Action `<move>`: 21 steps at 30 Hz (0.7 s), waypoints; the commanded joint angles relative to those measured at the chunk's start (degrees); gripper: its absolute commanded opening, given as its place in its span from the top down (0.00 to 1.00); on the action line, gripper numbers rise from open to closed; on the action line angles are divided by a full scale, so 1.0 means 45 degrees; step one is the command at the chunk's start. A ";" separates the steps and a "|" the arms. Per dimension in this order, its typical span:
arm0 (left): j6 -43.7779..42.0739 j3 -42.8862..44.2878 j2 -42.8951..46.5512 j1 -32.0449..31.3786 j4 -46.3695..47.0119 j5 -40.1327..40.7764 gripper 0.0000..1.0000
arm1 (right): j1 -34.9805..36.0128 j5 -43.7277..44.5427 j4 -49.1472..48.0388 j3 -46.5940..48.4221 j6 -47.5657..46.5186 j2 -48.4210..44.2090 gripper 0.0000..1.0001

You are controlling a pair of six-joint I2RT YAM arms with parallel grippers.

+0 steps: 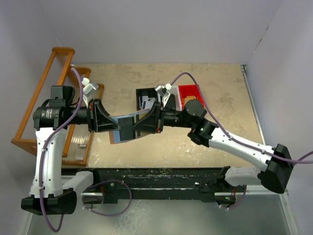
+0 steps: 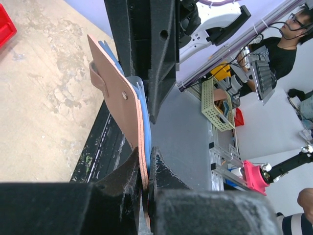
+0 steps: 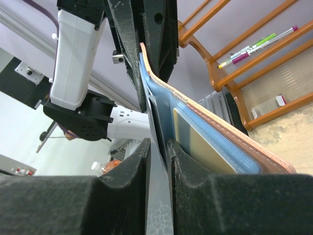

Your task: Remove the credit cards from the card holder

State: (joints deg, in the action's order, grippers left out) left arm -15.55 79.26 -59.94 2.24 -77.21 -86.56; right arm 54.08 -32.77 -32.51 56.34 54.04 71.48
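The card holder [image 1: 113, 138], salmon leather with a blue lining, hangs above the table between my two grippers. My left gripper [image 2: 146, 166] is shut on its left edge. From the opposite side comes my right gripper [image 3: 157, 147], its fingers a little apart, with a thin grey card [image 3: 157, 196] standing in the gap. A tan-yellow credit card [image 3: 205, 142] sits in a blue slot of the card holder [image 3: 230, 129], just beside the right finger. In the top view the two grippers meet tip to tip, left [image 1: 117, 127] and right [image 1: 132, 127].
An orange wooden rack [image 1: 39, 107] stands at the left with pens [image 3: 254, 46] on it. Behind the grippers are a black bin [image 1: 144, 98] and a red bin [image 1: 188, 92]. A black rail [image 1: 156, 178] runs along the near table edge.
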 commanded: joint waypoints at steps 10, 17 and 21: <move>0.3995 -0.0519 0.1319 -0.0049 0.4168 -0.1362 0.98 | -0.0016 0.0009 -0.0937 -0.0123 0.0178 -0.0940 1.00; 0.5182 -0.0604 0.1539 -0.0044 0.5251 -0.1270 0.98 | -0.0066 0.0284 -0.0319 -0.0444 -0.0093 -0.1607 1.00; 0.5353 -0.0581 0.1558 -0.0054 0.5348 -0.1202 0.97 | -0.0093 0.0303 -0.0094 -0.0401 -0.0256 -0.1491 1.00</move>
State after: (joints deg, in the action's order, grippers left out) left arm 5.80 76.25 -53.34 1.98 -56.93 -87.39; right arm 53.93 -32.42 -32.27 54.08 54.46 65.19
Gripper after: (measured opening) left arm 0.084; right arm 0.004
